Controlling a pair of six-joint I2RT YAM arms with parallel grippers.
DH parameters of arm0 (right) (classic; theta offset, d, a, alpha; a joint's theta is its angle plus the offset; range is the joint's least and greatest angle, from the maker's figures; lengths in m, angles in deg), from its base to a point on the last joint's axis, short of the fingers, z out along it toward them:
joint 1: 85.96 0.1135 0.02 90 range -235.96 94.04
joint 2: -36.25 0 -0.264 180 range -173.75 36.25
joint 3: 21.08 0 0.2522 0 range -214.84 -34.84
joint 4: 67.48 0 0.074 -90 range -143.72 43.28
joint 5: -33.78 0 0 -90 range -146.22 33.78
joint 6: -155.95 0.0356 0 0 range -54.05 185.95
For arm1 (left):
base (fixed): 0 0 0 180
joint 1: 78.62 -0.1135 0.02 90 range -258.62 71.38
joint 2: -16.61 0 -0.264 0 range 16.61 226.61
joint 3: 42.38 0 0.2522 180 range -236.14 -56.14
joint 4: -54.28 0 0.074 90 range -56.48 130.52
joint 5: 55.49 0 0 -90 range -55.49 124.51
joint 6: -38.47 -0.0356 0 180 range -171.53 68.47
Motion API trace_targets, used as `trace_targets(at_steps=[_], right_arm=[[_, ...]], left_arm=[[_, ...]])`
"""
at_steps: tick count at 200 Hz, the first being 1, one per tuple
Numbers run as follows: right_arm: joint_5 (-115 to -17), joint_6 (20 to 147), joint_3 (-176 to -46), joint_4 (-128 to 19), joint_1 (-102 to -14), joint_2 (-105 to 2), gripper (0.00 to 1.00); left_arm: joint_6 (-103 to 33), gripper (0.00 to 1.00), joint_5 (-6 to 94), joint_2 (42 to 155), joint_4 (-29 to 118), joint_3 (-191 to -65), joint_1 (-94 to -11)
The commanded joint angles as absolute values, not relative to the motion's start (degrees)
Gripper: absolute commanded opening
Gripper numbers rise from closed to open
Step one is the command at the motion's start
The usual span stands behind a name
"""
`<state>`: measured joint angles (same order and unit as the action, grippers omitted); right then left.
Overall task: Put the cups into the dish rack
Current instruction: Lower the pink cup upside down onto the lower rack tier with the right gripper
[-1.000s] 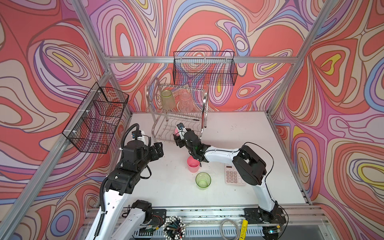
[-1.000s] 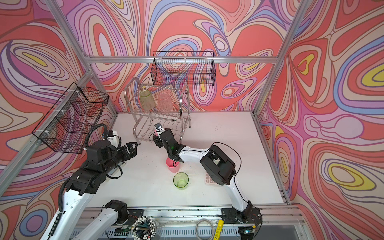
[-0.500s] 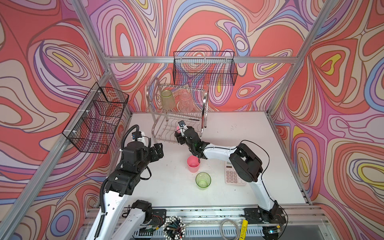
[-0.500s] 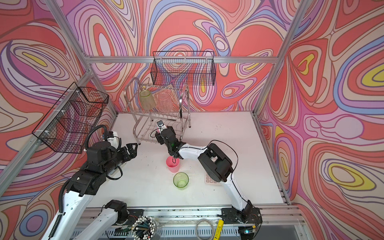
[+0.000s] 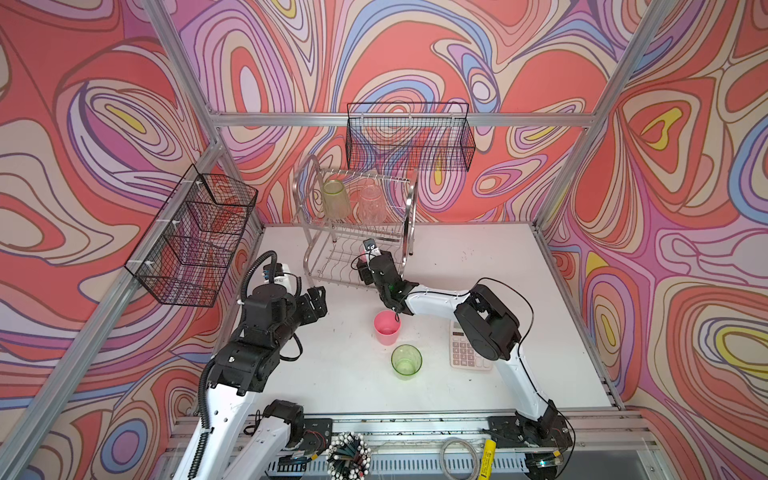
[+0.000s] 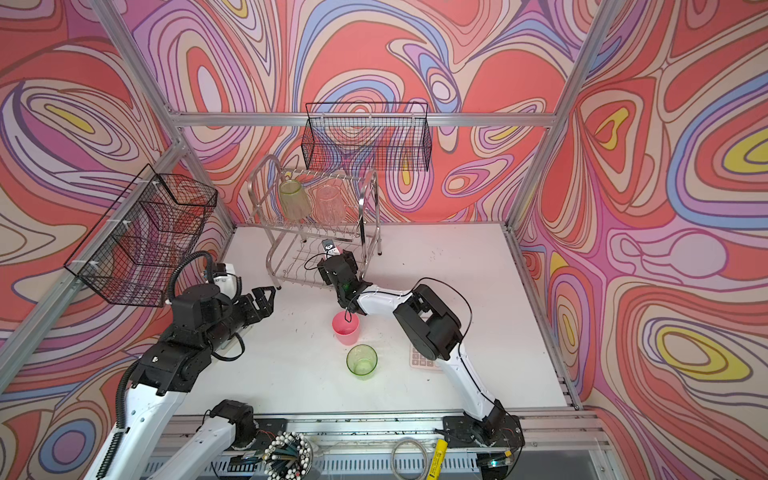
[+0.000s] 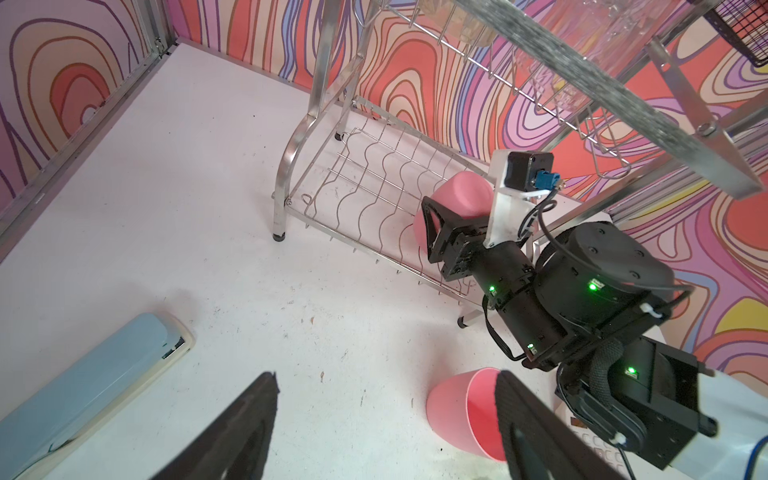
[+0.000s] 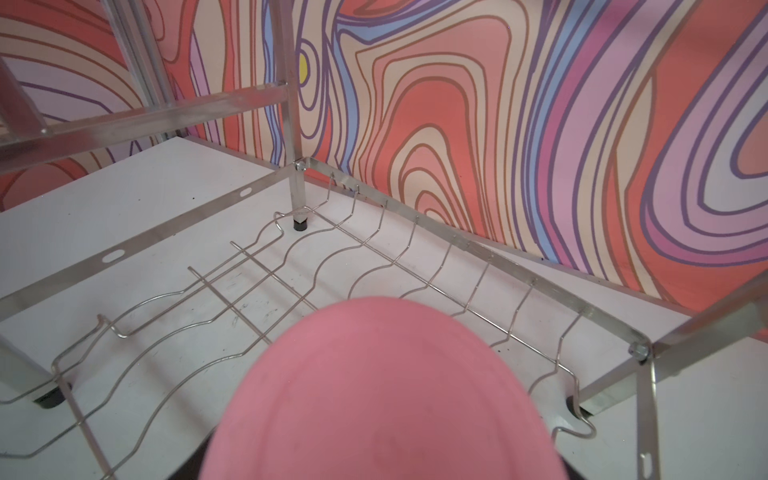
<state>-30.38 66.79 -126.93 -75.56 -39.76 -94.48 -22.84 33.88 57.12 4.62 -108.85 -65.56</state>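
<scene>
The silver dish rack point(image 5: 332, 266) point(image 6: 286, 257) stands at the back of the table. On its upper tier a green cup point(image 5: 336, 199) and a clear ribbed cup point(image 5: 371, 203) stand upside down. My right gripper point(image 5: 365, 262) point(image 7: 449, 216) reaches in over the lower tier, shut on a pink cup point(image 7: 461, 199) point(image 8: 382, 395) that hides its fingers in the right wrist view. A second pink cup point(image 5: 387, 327) point(image 7: 457, 407) and a green cup point(image 5: 406, 360) stand upright on the table. My left gripper point(image 5: 318, 297) point(image 7: 386, 386) hovers open and empty left of them.
A calculator point(image 5: 465, 349) lies partly under the right arm. A pale blue, flat object point(image 7: 83, 395) lies on the table near the left gripper. Black wire baskets hang on the back wall point(image 5: 409, 137) and the left wall point(image 5: 195, 237). The rack's wavy wires point(image 8: 249, 299) lie just below the held cup.
The right gripper has carried the pink cup slightly farther in over the rack's lower tier. The left arm has hardly moved.
</scene>
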Motion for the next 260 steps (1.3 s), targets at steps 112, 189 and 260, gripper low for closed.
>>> trace_targets(at_steps=[112,189,260], right_arm=[[-25.28,70.30,-126.15,-74.96,-40.23,-96.30,0.63],[-25.56,71.41,-125.28,-74.55,-40.09,-96.51,0.73],[-26.43,70.53,-124.74,-75.29,-40.11,-95.10,0.88]], left_arm=[[-23.14,0.84,34.08,56.34,5.73,-107.91,-66.05],[-23.06,0.84,34.07,55.98,5.91,-107.73,-66.14],[-22.88,0.85,34.07,55.90,5.98,-107.56,-66.31]])
